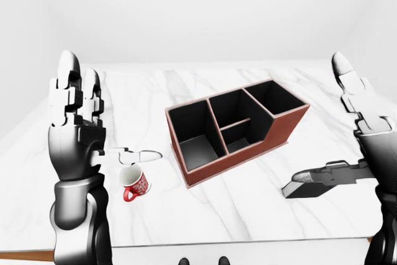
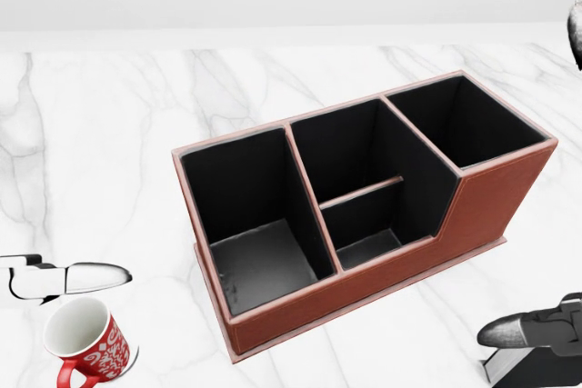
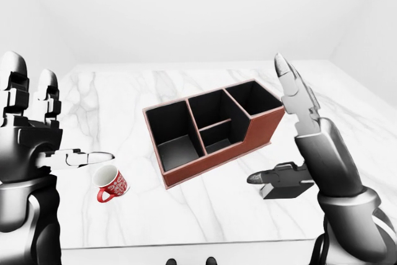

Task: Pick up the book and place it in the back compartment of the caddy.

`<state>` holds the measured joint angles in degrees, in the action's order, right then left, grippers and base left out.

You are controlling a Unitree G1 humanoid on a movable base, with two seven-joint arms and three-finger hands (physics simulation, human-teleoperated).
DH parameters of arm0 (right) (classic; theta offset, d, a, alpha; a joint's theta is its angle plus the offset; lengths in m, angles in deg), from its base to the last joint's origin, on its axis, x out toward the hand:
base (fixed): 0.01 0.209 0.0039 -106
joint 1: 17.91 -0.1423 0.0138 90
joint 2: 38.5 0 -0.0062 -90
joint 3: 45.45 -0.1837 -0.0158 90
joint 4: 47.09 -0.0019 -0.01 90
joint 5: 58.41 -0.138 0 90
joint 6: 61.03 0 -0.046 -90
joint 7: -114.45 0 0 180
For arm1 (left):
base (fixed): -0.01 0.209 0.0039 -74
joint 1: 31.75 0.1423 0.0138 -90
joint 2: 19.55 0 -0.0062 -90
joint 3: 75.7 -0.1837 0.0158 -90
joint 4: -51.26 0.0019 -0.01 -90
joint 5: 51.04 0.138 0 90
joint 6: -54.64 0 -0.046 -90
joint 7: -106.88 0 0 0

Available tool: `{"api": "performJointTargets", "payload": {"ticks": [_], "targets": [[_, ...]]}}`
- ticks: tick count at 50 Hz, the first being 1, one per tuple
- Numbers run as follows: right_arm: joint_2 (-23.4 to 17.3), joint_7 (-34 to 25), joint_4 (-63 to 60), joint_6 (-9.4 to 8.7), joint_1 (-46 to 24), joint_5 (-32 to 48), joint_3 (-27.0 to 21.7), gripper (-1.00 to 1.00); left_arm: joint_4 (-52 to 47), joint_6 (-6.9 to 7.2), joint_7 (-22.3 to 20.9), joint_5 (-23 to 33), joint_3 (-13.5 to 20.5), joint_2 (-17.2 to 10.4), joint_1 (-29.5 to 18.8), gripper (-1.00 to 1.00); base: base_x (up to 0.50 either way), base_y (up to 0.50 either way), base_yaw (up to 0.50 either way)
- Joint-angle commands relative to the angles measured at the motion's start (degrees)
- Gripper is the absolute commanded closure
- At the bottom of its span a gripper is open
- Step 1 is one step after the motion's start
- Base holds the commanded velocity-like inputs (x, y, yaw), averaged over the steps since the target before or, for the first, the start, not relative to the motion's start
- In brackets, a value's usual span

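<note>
Book [image 3: 282,189] lies flat on the marble surface [image 1: 248,206], right of the caddy [image 1: 239,127], directly under the right hand's [image 3: 302,130] spread fingers [image 3: 268,176], thumb just above it. Left hand [image 1: 77,122] is released too, raised left of the caddy above the mug [image 1: 134,182].

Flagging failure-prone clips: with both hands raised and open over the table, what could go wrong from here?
1. The book lies flat under the right hand, whose thumb sits over it; with little edge showing, the fingers may slip or push it along the table.
2. The caddy stands skewed, so the book could catch a divider or land in the wrong compartment.
3. The red mug sits just below the left hand; a lowering arm could knock it.
</note>
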<state>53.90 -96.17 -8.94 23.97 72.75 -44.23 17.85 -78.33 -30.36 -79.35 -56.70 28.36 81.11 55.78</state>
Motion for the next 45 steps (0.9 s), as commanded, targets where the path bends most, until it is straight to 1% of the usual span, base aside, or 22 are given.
{"api": "performJointTargets", "payload": {"ticks": [1,4,5,11,12,20,29,45], "targets": [[-5.11,-9.38,3.72,0.00,-2.58,15.02,-2.91,-1.00,-0.26,0.00,0.08,-0.37,0.68,-0.37,-0.55,-0.99,0.00,0.00,0.00],[-5.92,-9.38,4.59,0.00,-4.09,17.86,-3.37,-1.00,-0.40,0.00,0.18,-0.60,0.98,-0.53,-0.77,-0.99,0.00,0.00,0.00],[-7.13,-9.38,5.70,0.00,-4.37,18.95,-3.89,-1.00,-0.21,0.00,0.23,-0.67,1.11,-0.60,-0.95,-0.99,0.00,0.00,0.00],[-6.99,-9.38,7.20,0.00,-4.63,21.45,-4.97,-1.00,-0.43,0.00,0.28,-0.89,1.28,-0.77,-0.94,-0.99,0.00,0.00,0.00],[-9.87,-9.38,14.06,0.00,-2.04,21.77,-7.56,-1.00,0.53,0.00,0.12,-0.30,1.13,-1.08,-0.96,-0.99,0.00,0.00,0.00],[-8.79,-9.38,16.58,0.00,-3.20,24.98,-8.53,-1.00,0.44,0.00,-0.08,0.00,1.14,-1.02,-1.04,-0.99,0.00,0.00,0.00],[-8.67,-9.38,17.95,0.00,-3.26,25.81,-8.81,-1.00,0.28,0.00,-0.19,0.09,1.19,-0.99,-1.02,-0.99,0.00,0.00,0.00],[-6.25,-9.38,24.15,0.00,-0.38,26.47,-7.96,-1.00,0.64,0.00,-0.36,0.63,0.77,-0.70,-0.61,-0.99,0.00,0.00,0.00]]}}
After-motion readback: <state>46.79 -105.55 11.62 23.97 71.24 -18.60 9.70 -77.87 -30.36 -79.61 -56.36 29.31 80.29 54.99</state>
